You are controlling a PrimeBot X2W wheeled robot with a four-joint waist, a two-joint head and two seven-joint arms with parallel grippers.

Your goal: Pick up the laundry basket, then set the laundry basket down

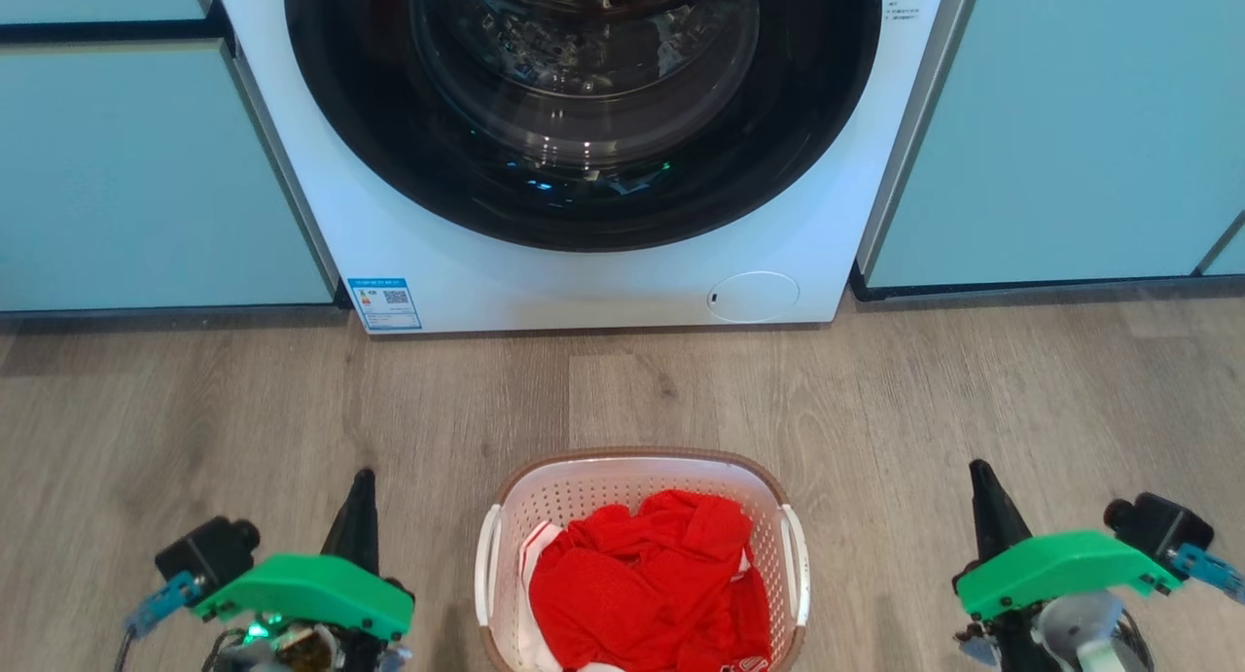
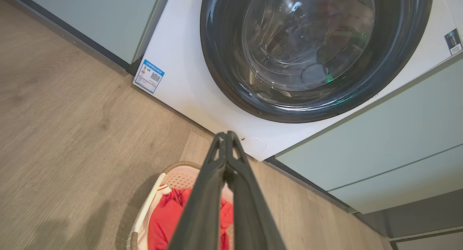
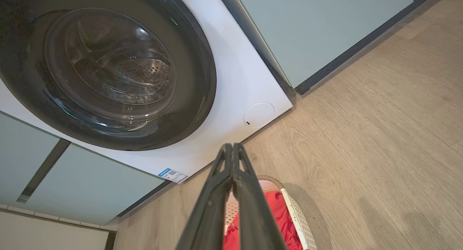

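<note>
While the laundry basket (image 1: 593,492) stands on the wood floor (image 1: 875,390), between my two grippers and a little short of the washing machine (image 1: 622,293), I read it as level and at rest. Its near end is cut off by the bottom edge of the head view. A heap of red clothes (image 1: 652,584) lies inside it. The left gripper (image 1: 362,485) sits off the basket's left side, and the right gripper (image 1: 980,479) rather farther off its right. Both wrist views show each pair of fingers pressed together tip to tip with nothing between them, and neither gripper touches the basket. That picture suits a basket waiting to be lifted as well as one already lifted and put back, and I cannot say which.

My worries hold for any lift from this layout. The white side handles (image 1: 483,565) look thin and smooth, so my long fingers could slide along them. If one arm rises ahead of the other, the basket tips and the clothes slide toward the low side, perhaps over the rim. A grip on one handle alone would let it swing. Fingers arriving shut would only shove the light plastic across the floor. Pushed forward, it could knock the machine's front.
</note>
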